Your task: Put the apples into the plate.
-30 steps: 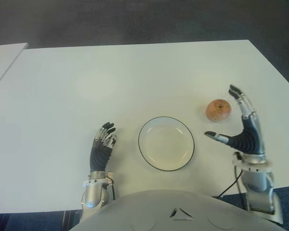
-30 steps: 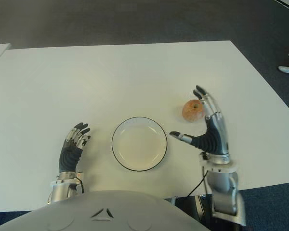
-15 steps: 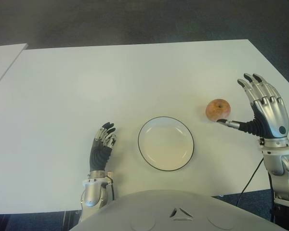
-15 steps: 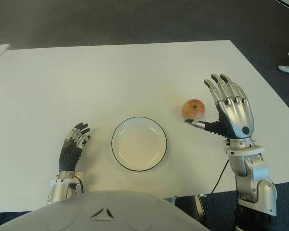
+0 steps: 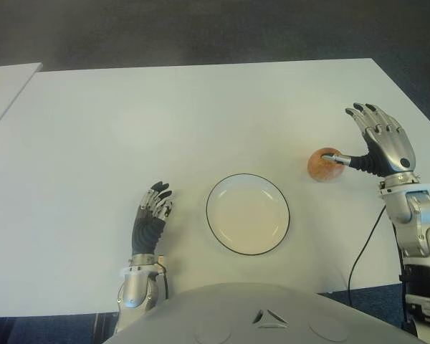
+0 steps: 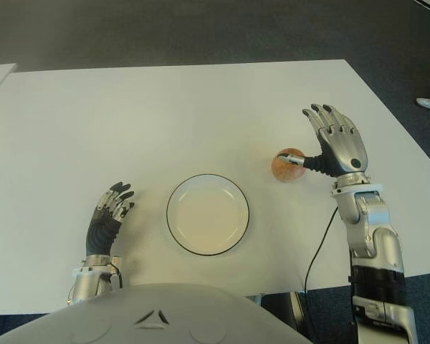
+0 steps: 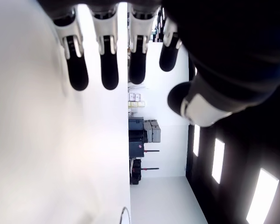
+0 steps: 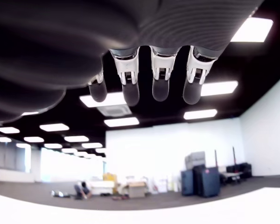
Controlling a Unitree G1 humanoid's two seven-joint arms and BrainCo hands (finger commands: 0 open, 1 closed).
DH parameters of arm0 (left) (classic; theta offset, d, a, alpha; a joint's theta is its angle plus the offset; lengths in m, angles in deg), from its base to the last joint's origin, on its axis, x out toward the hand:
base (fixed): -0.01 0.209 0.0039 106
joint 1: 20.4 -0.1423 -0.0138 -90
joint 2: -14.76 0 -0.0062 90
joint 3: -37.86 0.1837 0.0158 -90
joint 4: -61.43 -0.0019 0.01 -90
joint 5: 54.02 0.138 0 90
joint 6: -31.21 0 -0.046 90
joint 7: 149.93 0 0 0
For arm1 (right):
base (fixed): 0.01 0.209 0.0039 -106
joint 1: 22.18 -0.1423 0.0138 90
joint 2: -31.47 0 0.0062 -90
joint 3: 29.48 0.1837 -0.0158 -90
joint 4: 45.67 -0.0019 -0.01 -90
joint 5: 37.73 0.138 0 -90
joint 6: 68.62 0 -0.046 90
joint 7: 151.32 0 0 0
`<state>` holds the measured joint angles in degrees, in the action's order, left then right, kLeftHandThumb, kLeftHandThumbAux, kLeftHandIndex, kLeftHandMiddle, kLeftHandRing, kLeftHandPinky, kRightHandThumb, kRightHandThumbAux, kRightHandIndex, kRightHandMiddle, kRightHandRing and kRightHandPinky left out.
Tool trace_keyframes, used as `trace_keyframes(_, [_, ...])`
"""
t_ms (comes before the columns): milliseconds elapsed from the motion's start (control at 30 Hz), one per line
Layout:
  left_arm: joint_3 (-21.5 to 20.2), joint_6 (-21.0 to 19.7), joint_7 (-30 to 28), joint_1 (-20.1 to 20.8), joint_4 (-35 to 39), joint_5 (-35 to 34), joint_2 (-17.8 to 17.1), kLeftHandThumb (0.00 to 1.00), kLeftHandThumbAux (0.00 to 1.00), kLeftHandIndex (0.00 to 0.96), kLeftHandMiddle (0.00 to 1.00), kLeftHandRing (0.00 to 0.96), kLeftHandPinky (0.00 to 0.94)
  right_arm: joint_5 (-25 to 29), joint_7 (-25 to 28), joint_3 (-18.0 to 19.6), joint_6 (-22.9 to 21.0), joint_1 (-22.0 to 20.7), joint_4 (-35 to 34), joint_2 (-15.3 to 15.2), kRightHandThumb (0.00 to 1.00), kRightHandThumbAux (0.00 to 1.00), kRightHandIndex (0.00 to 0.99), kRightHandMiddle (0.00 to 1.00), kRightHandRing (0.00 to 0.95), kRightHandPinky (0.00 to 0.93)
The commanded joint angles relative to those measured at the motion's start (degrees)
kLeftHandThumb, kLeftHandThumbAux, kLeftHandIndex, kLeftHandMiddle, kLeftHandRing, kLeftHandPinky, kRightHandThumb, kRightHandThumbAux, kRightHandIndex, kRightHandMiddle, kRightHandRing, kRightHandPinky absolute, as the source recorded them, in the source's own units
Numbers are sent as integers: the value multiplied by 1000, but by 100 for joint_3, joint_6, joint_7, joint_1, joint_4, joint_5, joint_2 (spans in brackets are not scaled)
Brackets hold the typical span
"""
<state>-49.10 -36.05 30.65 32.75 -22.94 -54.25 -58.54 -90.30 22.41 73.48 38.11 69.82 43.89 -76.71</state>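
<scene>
Your white bench (image 5: 201, 115) carries an empty white plate (image 5: 247, 213) with a dark rim, the landmark here. To the plate's right and a little farther back lies one reddish apple (image 5: 321, 165), not in the plate. Your right hand (image 5: 383, 147) is beside the apple, fingers (image 5: 365, 118) spread, thumb tip over it, not gripping. Your left hand (image 5: 152, 215) shows left of the plate, fingers relaxed, holding nothing. No writing can be read.

Part of the apple (image 5: 323, 165) at centre right is hidden behind the right hand's (image 5: 382, 145) thumb; whether they touch cannot be told. A second table (image 5: 3, 86) is cut off at the upper left edge.
</scene>
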Motion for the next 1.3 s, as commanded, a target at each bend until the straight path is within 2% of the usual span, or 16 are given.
trace_keyframes(33, [-58,-101,-68,-64,33,-109,-25,226,633,161,185,218,232,169,-4,-302,-139,-149,551,-141,258,219,0,0,0,0])
trace_keyframes(200, [-124,-109,-40,-100,51,-84,-38,222,632,148,171,201,229,282,-221,-540,-129,-326,1186,-273,267,206,0,0,0,0])
trace_keyframes(533, [-212,-112,-32,-143,91,14,-47,210,632,145,173,193,220,413,-477,-937,-221,-501,1676,-326,262,217,0,0,0,0])
trace_keyframes(1033, [-260,-155,-63,-156,143,-28,-79,213,645,149,164,188,231,620,-727,-1404,-242,-670,2166,-356,237,243,0,16,0,0])
trace_keyframes(1300, [-257,-185,-100,-154,174,-72,-94,214,639,146,182,209,244,723,-813,-1553,-279,-542,2141,-326,222,248,0,21,0,2])
